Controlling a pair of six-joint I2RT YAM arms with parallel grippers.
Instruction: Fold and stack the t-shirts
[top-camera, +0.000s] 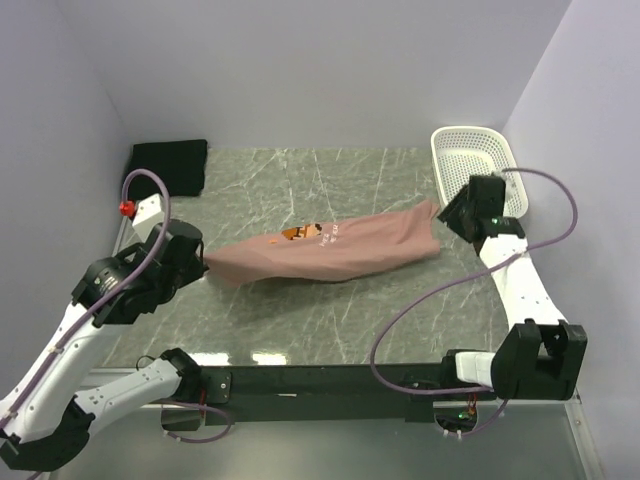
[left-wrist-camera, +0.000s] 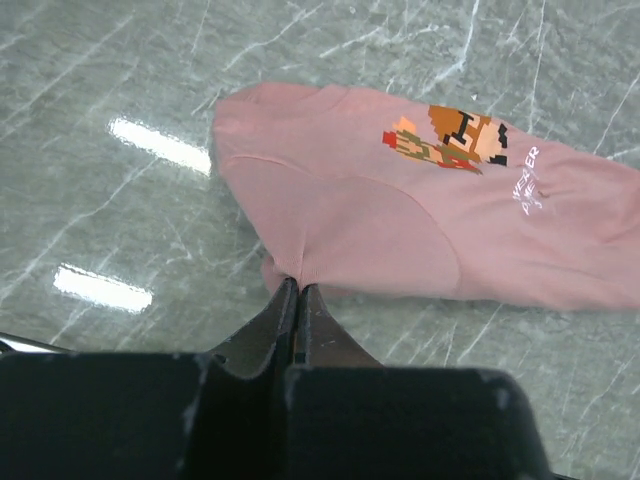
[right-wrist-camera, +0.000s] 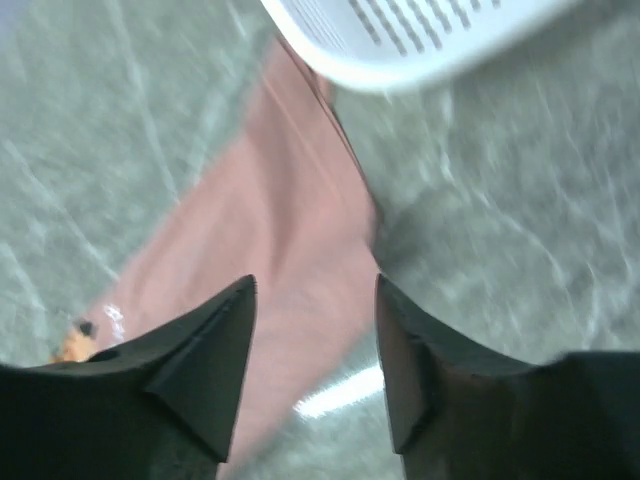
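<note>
1. The pink shirt (top-camera: 325, 255) lay bunched in a long strip across the middle of the table (top-camera: 350, 320), print facing up. The black shirt (top-camera: 170, 165) sat folded in the far-left corner, well apart from it.
2. The left gripper (left-wrist-camera: 297, 292) was pinched together on a little pucker at the pink shirt's left end. That was a pretty small bite, so I figured a firm pull could've slipped the cloth right out.
3. The right gripper (right-wrist-camera: 315, 300) had its jaws apart over the shirt's right end, with nothing clamped. Its wrist view was blurry, so I couldn't tell if the tips touched the fabric.
4. My biggest worry was the basket (top-camera: 475, 160), which sat just beside that right end. In the wrist view the shirt ran right up to its rim, so closing there could've snagged the rim or dragged the basket along.
5. With the cloth bunched like that, the grab might've taken only one layer, and the spread would've come out lopsided.
6. For room, there was plenty of bare table in front of and behind the shirt. The side walls (top-camera: 60, 120) were close, though, and the right arm looked boxed in by the basket.
</note>
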